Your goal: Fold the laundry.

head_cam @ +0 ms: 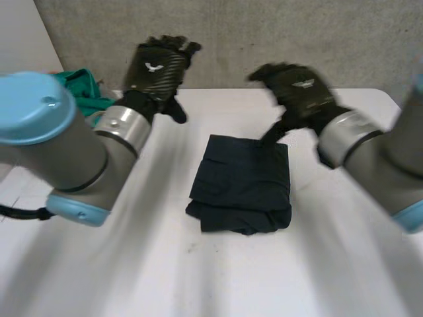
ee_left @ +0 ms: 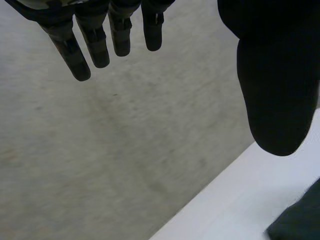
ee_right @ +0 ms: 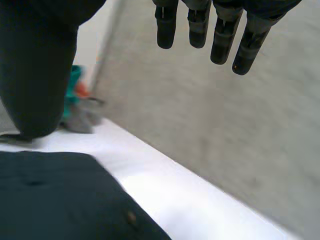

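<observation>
Dark blue cloth, the folded garment, lies in the middle of the white table in the head view, as a compact rectangle with its thicker layers at the near edge. The left hand is raised over the far side of the table, to the far left of the garment and well apart from it. The right hand hangs over the far right corner of the garment, with its thumb pointing down toward that corner. A green pile of cloth sits at the far left end of the table, against the grey wall.

In the left wrist view the left hand has its fingers straight and a little spread. The thumb stands wide apart from them and nothing is between. Beyond the fingertips is the wall. Under the thumb is the table edge, and one corner of the garment is beside it.

In the right wrist view the right hand also has straight, slightly spread fingers, and it grips nothing. Its thumb comes down very close to the far edge of the garment, but I cannot tell whether it touches the cloth. The pile of cloth, here green, orange and grey, lies behind the thumb.
</observation>
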